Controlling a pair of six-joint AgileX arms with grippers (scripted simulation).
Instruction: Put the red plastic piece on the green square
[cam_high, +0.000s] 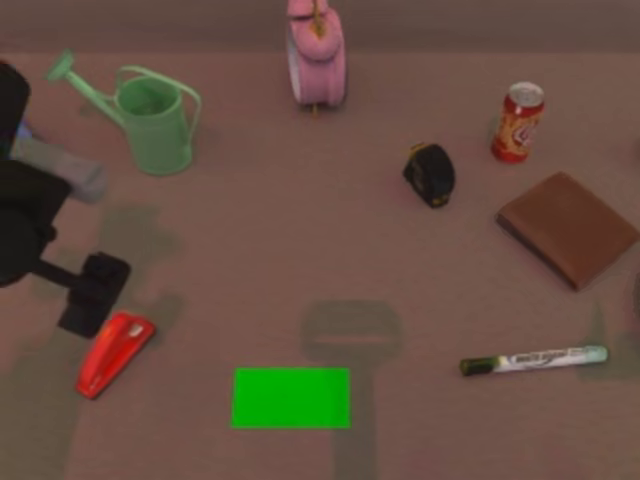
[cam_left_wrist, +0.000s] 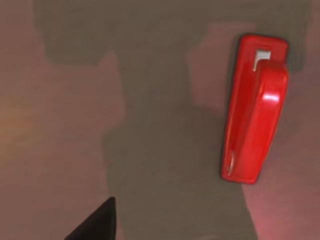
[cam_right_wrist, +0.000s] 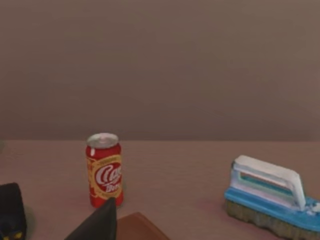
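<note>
Nearest your lens, in the left wrist view, the red plastic piece (cam_left_wrist: 255, 107) lies flat on the bench (cam_left_wrist: 60, 125), off to one side of the frame and not between the jaws; only one dark fingertip shows there, so you cannot tell how wide the jaws stand, though they plainly hold nothing. From above, your left gripper (cam_high: 92, 293) hangs just beside the piece's upper end, at the bench's left side, so you are in the approach step, with the grasp not yet made. The green square (cam_high: 291, 397) lies apart to the right of the piece, near the front edge and bare. Your next move, as I judge it, calls for shifting the left gripper over the piece's middle, lining the jaws across its narrow width, then lowering. Your right arm sits parked off the right edge, looking at the soda can (cam_right_wrist: 104, 168).
</note>
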